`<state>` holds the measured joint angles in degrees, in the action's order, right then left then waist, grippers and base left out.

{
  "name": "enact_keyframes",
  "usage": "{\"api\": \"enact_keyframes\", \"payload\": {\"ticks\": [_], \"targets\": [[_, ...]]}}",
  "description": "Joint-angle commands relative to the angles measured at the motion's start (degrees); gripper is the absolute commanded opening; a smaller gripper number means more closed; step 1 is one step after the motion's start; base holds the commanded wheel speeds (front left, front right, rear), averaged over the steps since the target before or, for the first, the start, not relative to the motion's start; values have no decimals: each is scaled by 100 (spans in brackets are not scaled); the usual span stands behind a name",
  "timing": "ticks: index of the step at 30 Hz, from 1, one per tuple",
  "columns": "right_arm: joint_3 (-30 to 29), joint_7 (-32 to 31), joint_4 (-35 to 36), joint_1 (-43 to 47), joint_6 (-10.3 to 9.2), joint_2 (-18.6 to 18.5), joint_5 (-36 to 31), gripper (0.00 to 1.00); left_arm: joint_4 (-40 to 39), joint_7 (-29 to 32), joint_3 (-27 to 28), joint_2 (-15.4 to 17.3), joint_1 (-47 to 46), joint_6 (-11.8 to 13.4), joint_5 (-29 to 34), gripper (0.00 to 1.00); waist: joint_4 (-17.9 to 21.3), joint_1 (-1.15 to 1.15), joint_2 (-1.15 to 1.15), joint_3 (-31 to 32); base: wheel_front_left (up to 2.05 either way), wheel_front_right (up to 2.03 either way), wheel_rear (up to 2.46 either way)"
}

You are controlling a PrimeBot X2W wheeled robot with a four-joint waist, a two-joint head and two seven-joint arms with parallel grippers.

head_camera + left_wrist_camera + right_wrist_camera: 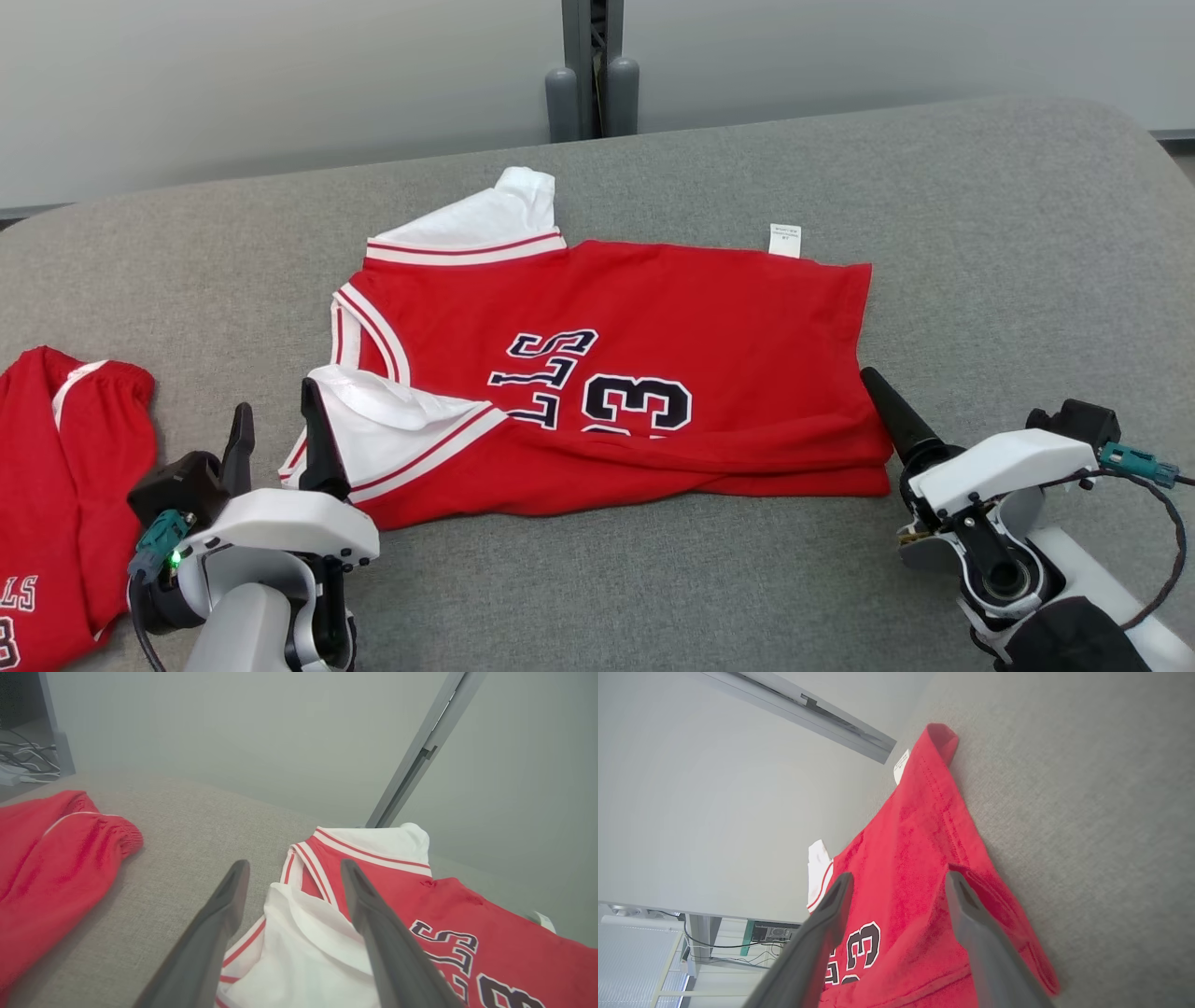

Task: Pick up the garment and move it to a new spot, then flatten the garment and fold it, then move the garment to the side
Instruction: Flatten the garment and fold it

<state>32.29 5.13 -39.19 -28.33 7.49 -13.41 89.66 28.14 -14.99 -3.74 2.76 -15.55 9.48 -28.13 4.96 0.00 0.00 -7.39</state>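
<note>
The surface [980,233] under me is broad, rounded at its corners and covered in a grey woven cloth. Beyond it a plain pale wall [280,75] rises, split by a grey metal post [588,56].

The jersey [653,308] lies flat on the surface between my two grippers, its long axis running from one to the other. The neck and white sleeves are at my left gripper [277,401], the hem at my right gripper [899,877]. It is soft red knit with white striped trim, and its dark number reads sideways to me. The long edge nearest me is folded over.

Outside my left gripper lies a second garment [65,467], red with a ribbed cuff. A small white tag [785,240] sticks out from the jersey's far edge.

Both my grippers have their fingers apart and grip nothing. The left one sits over the near white sleeve [383,420]; the right one is at the hem corner.
</note>
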Motion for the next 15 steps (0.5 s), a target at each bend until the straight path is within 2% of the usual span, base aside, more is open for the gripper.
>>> {"api": "enact_keyframes", "payload": {"ticks": [1,10,12,15], "targets": [[45,170,121,138,1,-129,-157,100,-112,-22,41,26,116,14,0,100,-24,0,0,123,0,0,0],[83,988,684,727,1,-566,-1170,100,-873,-21,163,26,779,-72,225,100,-36,0,0,595,0,0,0],[-238,1026,774,872,1,-614,-1599,100,-1035,-21,217,26,956,-72,288,100,-13,0,0,659,0,0,0],[-909,1013,871,1283,1,-360,-2114,100,-1145,-21,282,25,1190,-72,287,100,19,0,0,747,0,0,0]]}}
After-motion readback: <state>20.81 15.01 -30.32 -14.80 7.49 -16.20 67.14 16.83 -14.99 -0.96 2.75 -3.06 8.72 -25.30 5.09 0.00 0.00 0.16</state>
